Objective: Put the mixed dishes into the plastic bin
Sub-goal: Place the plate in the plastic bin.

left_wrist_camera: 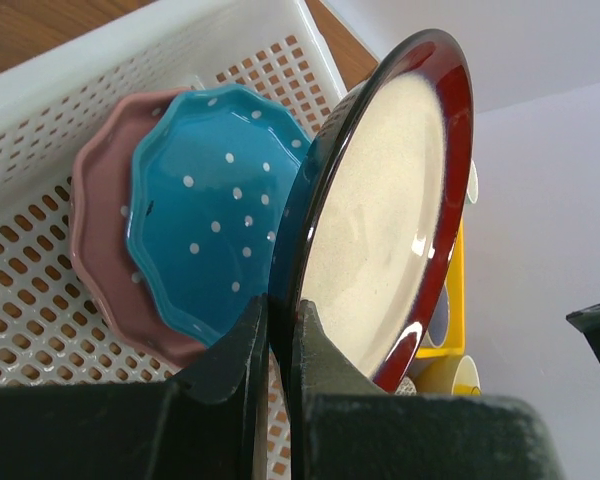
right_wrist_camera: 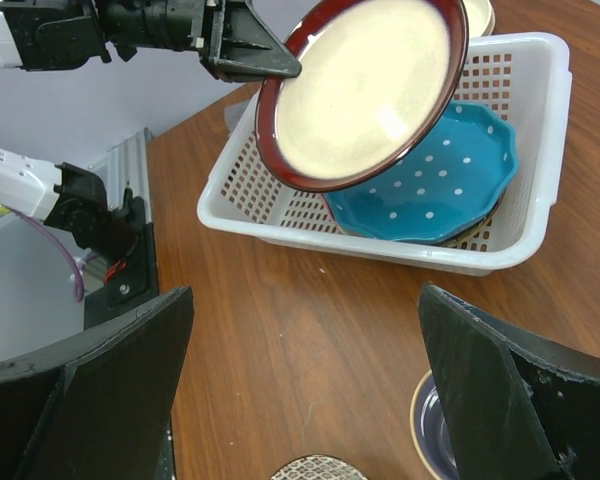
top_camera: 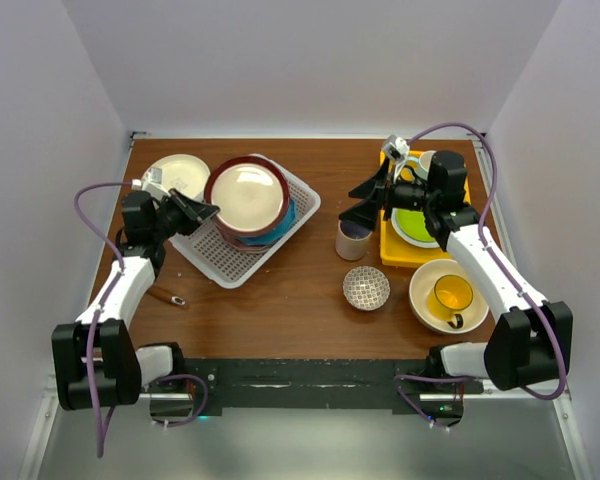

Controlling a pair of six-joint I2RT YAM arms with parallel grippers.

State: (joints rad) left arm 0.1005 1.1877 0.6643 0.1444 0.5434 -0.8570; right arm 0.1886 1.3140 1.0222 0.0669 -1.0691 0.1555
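The white plastic bin stands at the back left. A blue dotted plate lies in it on a pink plate. My left gripper is shut on the rim of a red-rimmed cream plate, held tilted over the bin. My right gripper hangs open above the table, holding nothing. A beige mug, a small patterned bowl and a yellow mug inside a large cream bowl sit on the right.
A yellow tray at the back right holds a green plate under the right arm. A cream plate lies behind the bin at the back left. A small brown-handled item lies beside the left arm.
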